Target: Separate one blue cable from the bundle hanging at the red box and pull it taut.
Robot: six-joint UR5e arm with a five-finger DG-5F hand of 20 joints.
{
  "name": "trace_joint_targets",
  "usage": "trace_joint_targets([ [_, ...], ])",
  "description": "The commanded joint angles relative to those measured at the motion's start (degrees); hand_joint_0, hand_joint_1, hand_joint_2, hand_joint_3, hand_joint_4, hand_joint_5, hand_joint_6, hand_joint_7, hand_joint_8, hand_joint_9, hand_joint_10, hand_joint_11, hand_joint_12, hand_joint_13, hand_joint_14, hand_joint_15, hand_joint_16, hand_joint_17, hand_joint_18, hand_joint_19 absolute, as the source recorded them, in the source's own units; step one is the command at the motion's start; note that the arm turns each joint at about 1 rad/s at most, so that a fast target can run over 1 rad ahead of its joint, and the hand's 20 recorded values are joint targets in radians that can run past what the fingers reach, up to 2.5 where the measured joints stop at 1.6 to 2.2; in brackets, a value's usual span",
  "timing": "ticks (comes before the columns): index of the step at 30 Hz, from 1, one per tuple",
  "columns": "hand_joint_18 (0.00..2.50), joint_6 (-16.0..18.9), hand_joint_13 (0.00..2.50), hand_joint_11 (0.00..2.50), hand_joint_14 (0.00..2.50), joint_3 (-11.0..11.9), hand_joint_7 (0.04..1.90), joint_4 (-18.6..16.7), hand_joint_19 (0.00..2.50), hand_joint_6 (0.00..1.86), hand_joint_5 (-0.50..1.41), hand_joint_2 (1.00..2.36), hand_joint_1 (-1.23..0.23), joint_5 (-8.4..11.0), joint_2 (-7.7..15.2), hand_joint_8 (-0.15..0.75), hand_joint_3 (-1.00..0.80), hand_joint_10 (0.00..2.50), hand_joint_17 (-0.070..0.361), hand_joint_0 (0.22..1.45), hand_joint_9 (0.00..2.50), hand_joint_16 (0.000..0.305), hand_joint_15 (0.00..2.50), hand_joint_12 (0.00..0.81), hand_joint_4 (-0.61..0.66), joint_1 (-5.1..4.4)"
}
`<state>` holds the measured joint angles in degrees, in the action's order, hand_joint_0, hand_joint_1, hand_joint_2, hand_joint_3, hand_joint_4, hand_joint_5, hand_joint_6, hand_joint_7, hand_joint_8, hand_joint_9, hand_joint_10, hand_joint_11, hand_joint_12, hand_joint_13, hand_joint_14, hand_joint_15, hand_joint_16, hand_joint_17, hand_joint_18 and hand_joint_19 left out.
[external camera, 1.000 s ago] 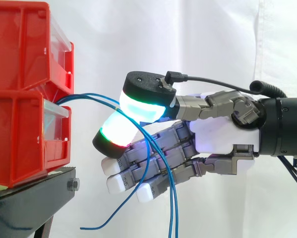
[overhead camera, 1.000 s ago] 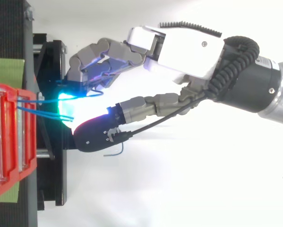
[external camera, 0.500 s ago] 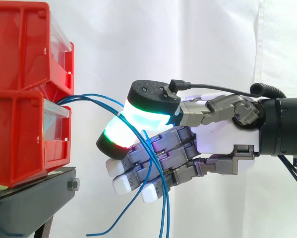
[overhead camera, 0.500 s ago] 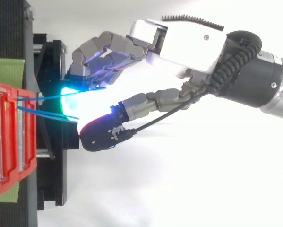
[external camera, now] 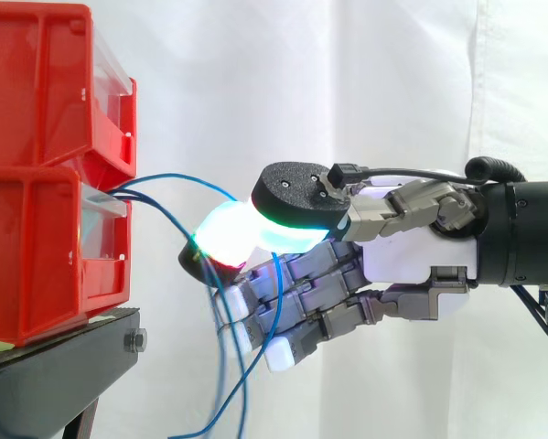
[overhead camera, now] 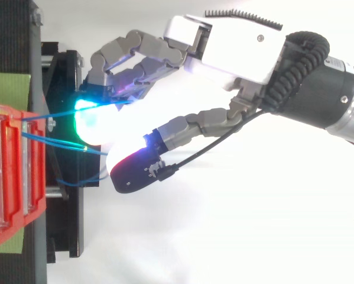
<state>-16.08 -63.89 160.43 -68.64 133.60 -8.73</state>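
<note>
Robot hand right of red box, glowing pads pinching one blue cable (it arcs from box front to pads); other cables droop left of curled fingers, above black stand.

Black stand, two stacked red bins on top

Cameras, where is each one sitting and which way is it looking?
Side view: beside the work, looking level at the red bins before the white curtain; the hand and arm enter from the right.
Top view: above, looking down on the bins and black stand; hand and arm reach in from the right.
Both share the hand closed on the blue cables at the bins.
</note>
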Motion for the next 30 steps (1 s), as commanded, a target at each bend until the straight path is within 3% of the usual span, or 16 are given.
trace_joint_targets([
  [1,0.72,0.0,0.83,0.77,0.02,0.0,0.86,0.2,0.61,0.88,-0.22,1.0,-0.89,0.0,0.0,0.282,-0.5,0.02,0.105,0.52,0.9,0.047,0.46,0.32,0.14,0.12],
  [8,0.75,0.0,0.88,0.78,0.02,0.0,0.87,0.2,0.64,0.84,-0.21,1.0,-0.57,0.0,0.0,0.299,-0.5,0.02,0.108,0.51,0.97,0.048,0.47,0.336,0.15,0.39],
  [11,0.75,0.0,0.88,0.78,0.02,0.0,0.87,0.2,0.64,0.78,-0.21,1.0,-0.53,0.09,0.0,0.309,-0.5,0.02,0.111,0.5,0.96,0.049,0.48,0.345,0.17,0.39],
  [20,0.75,-0.3,0.91,0.79,0.02,-0.1,0.97,0.5,0.65,0.69,-0.2,1.0,-0.49,0.53,0.2,0.31,-0.5,0.02,0.116,0.49,0.94,0.052,0.54,0.352,0.17,0.39],
  [30,0.74,-0.6,1.04,1.02,0.03,-0.1,0.98,0.5,0.66,0.69,-0.2,1.0,-0.52,1.06,0.1,0.301,-0.5,0.02,0.111,0.54,1.02,0.049,0.76,0.344,0.14,-0.23],
])
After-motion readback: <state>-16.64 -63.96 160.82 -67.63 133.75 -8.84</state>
